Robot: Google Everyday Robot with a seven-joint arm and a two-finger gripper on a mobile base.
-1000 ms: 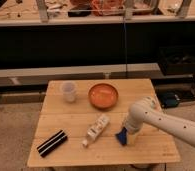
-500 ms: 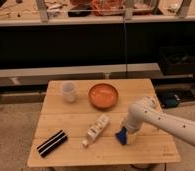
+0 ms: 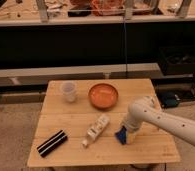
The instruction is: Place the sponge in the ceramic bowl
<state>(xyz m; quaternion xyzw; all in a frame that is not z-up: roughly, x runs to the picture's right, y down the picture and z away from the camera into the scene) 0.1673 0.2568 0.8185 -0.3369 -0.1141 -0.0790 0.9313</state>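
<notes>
While the sponge [image 3: 121,136] lies on the worktop [image 3: 141,152] and not in the bowl [image 3: 103,95], we take the task as open.

Far to the gripper's left lies a striped block [image 3: 52,143], flat near the front edge and well out of the way. Further back on that side a cup [image 3: 68,91] stands upright. Just left of the gripper a white bottle [image 3: 96,130] lies on its side, near the sponge but apart from it. We judge it the likeliest thing to be knocked if the gripper swings low to the left.

The bowl sits behind the gripper and a little to its left, mouth up, with nothing blue showing in it. Its wide, shallow shape should make a drop from above easy.

The gripper [image 3: 128,134] is down at the worktop right over the sponge, whose blue shows at its lower left side. Whether it has closed on the sponge or merely stands over it, we cannot tell. The arm [image 3: 161,120] reaches in from the right, which we judge keeps it off the bottle and cup. Any carry to the bowl would call for a lift before moving back and left.
</notes>
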